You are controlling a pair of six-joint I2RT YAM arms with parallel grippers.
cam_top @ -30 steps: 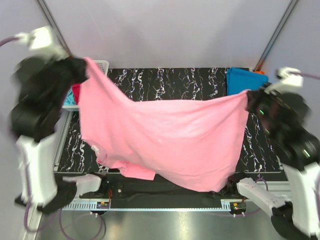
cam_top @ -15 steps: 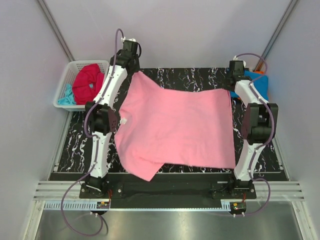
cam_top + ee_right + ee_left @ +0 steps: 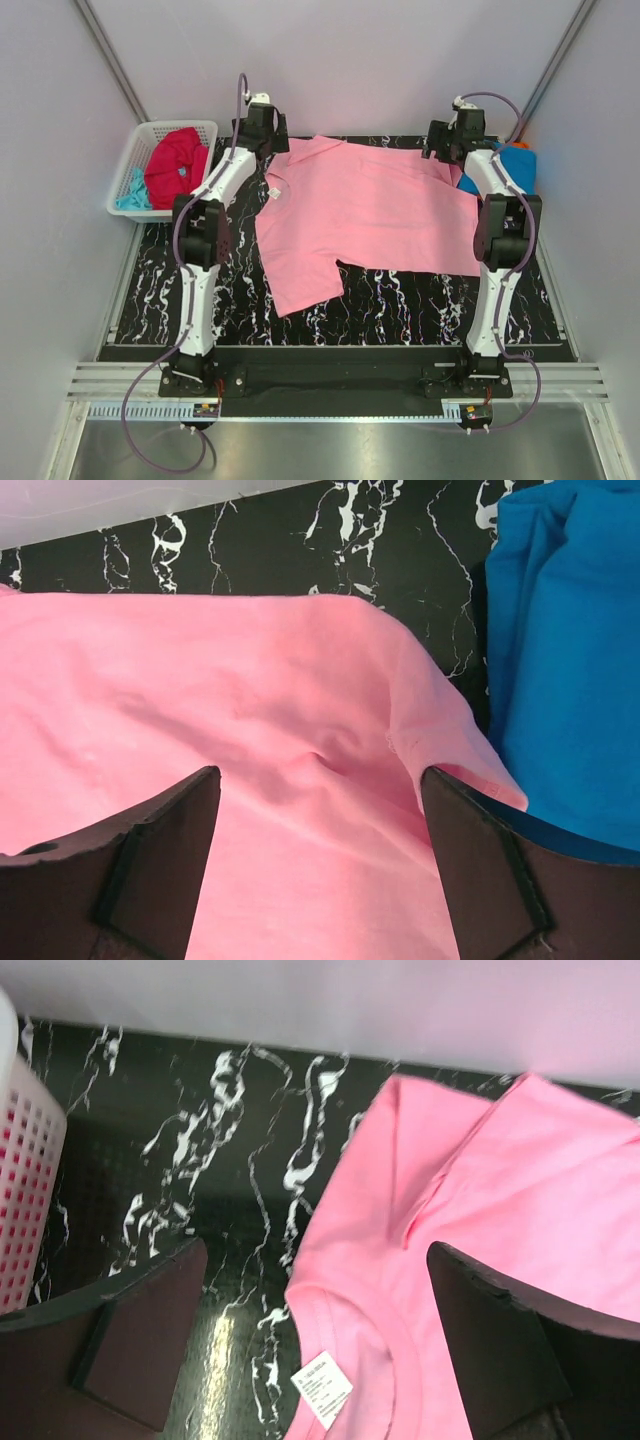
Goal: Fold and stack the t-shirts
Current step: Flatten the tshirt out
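Left gripper (image 3: 318,1335): jaws apart, above the pink shirt (image 3: 370,215) at its collar end.
Right gripper (image 3: 318,850): jaws apart, above its hem end.
Shirt axis: I read it running arm to arm.

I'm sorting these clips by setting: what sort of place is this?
Probably a robotics lab test cell, not a home: left arm and right arm bolted to a black marbled table, bare grey walls closing it in, a pink t-shirt spread flat, a white basket alongside.
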